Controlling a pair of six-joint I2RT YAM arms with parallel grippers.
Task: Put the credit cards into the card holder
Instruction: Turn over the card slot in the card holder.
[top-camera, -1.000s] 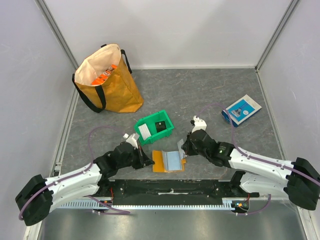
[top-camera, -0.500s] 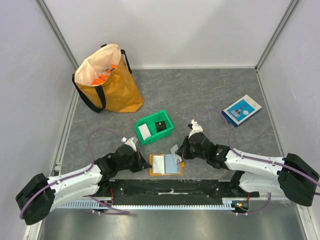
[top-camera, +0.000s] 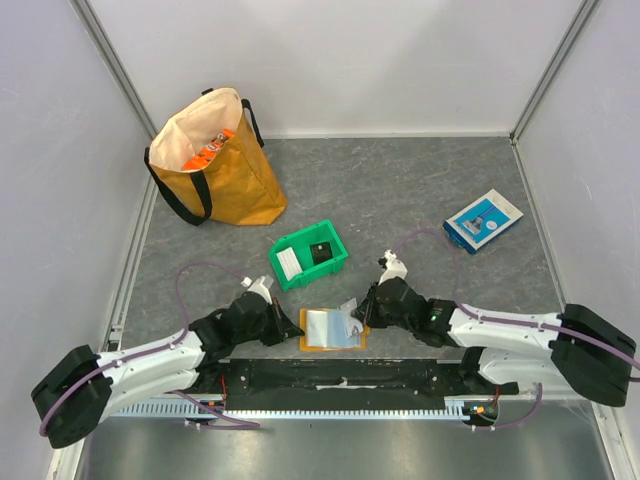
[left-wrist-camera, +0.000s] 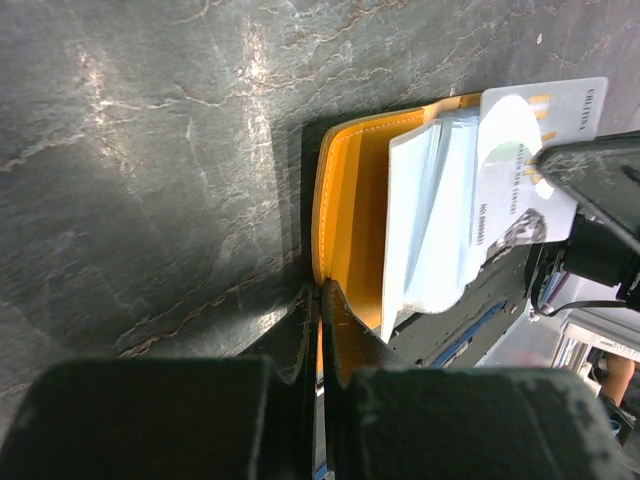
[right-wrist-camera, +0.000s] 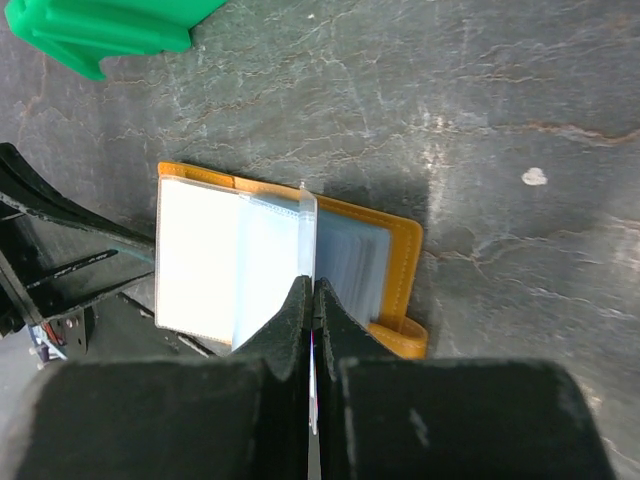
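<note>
The orange card holder (top-camera: 333, 343) lies open near the table's front edge, its clear sleeves (right-wrist-camera: 205, 265) fanned upward. My left gripper (top-camera: 297, 327) is shut on the holder's left edge (left-wrist-camera: 322, 300), pinning that orange cover. My right gripper (top-camera: 357, 313) is shut on a white credit card (left-wrist-camera: 525, 170), held on edge (right-wrist-camera: 309, 215) and standing among the sleeves at the holder's middle. More credit cards, one white (top-camera: 287, 263) and one black (top-camera: 321, 253), sit in the green bin.
The green bin (top-camera: 303, 239) stands just behind the holder. An orange-yellow tote bag (top-camera: 215, 165) is at the back left. A blue-and-white flat box (top-camera: 483, 220) lies at the right. The black base rail (top-camera: 340, 375) runs right in front of the holder.
My right gripper has come down and to the left with the white card, onto the holder's sleeves. The holder has shifted slightly toward the front edge, with its sleeves spread open.
</note>
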